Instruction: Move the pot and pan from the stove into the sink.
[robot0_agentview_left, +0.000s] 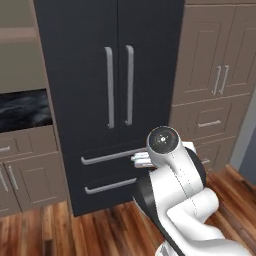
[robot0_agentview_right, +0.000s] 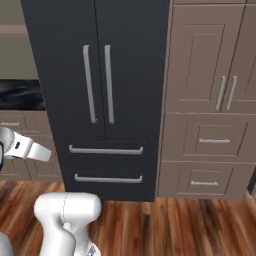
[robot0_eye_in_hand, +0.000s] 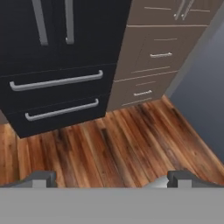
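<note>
Jaws are standing wide apart and empty, gripper hanging over wooden floor.
You're facing a black fridge from both base views; the arm is blocking its lower drawers, and a dark counter is cut off at left.

No legible text, label, brand, number or sign in any view. Black fridge doors and drawers: plain, bar handles only, no badge. Taupe cabinets: blank fronts. Wooden floor: grain pattern only, no markings.
</note>
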